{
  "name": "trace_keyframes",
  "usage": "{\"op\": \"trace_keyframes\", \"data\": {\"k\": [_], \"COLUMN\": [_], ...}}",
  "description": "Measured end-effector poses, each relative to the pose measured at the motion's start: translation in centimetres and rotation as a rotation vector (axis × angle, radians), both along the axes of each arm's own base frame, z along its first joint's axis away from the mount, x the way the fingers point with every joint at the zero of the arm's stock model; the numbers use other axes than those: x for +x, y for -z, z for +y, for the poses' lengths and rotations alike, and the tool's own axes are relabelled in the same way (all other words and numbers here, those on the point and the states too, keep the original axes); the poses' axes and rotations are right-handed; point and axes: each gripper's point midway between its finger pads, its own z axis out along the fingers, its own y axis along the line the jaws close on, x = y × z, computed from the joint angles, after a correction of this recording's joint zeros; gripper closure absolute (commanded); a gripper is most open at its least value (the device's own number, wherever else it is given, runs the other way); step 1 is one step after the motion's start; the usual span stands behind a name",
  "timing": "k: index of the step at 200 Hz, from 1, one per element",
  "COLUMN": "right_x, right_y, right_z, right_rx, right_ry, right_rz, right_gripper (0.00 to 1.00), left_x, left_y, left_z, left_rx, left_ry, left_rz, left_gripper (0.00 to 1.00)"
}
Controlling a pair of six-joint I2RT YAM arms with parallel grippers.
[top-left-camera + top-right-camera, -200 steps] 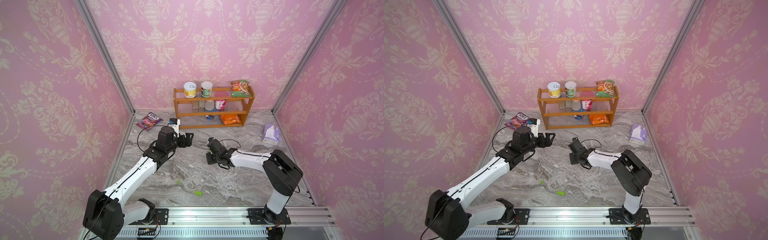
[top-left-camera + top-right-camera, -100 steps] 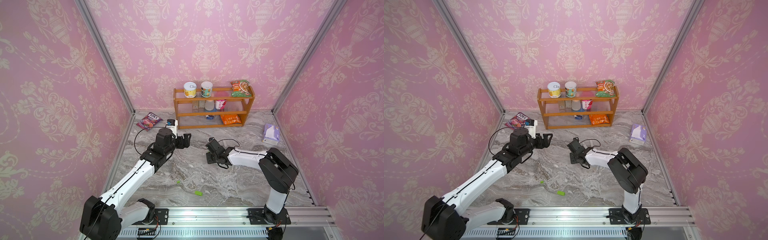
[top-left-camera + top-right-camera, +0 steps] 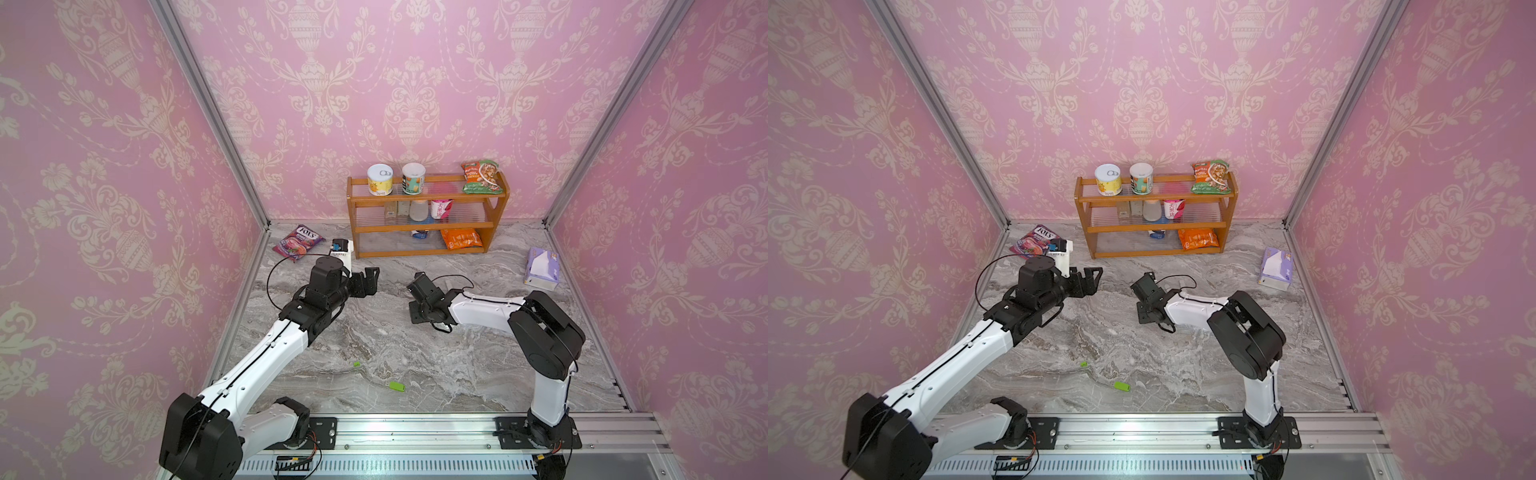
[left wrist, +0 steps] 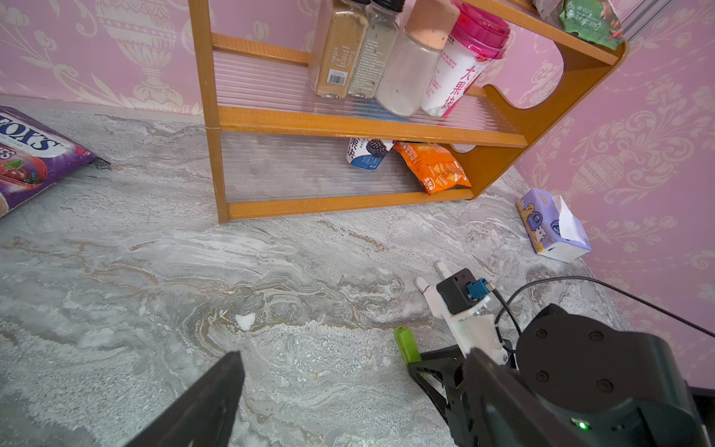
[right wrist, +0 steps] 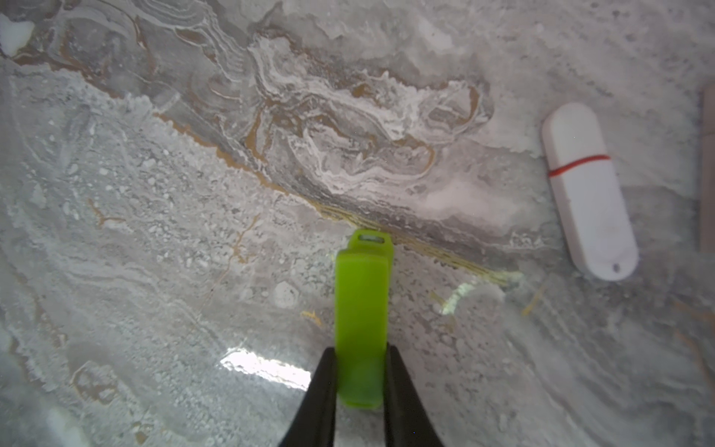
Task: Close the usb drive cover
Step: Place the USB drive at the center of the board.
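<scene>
An oblong, glossy green usb drive (image 5: 361, 294) is pinched by the right gripper (image 5: 361, 350); the left gripper (image 3: 369, 279), at its 10 o'clock, is splayed.

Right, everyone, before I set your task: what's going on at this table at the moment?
The right gripper is shut on a green usb drive and holds it low over the marble table. A white usb drive lies untouched beside it. The left gripper hangs open and empty near the wooden shelf. A green piece and a smaller green bit lie nearer the front, too small to identify.
</scene>
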Motion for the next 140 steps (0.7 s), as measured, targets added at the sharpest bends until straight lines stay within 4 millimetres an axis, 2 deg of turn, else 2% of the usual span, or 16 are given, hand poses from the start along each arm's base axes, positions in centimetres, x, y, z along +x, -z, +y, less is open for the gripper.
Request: {"op": "trace_keyframes", "data": {"k": [38,72,126,140], "right_x": [2.4,4.0,4.1,4.0], "right_y": [-0.4,-0.8,-0.4,-0.3], "right_z": [-1.3,-2.0,-1.0,-0.9], "right_rx": [-0.004,-0.006,0.021,0.020], "right_ry": [0.037,0.046,0.010,0.003], "right_rz": [-0.010,-0.026,-0.017,-0.013], "right_gripper": [0.95,0.88,0.59,0.56], "left_x": [0.0,0.0,0.0,0.0], "left_y": [0.1,0.2,0.2,0.2], "left_z": [0.1,0.1,0.1,0.1], "left_rx": [0.004,0.006,0.007,0.006], "left_ry": [-0.002,-0.002,-0.002,-0.003], "left_rz": [0.003,0.003,0.004,0.004], "left_gripper": [0.08,0.08,0.08,0.08]}}
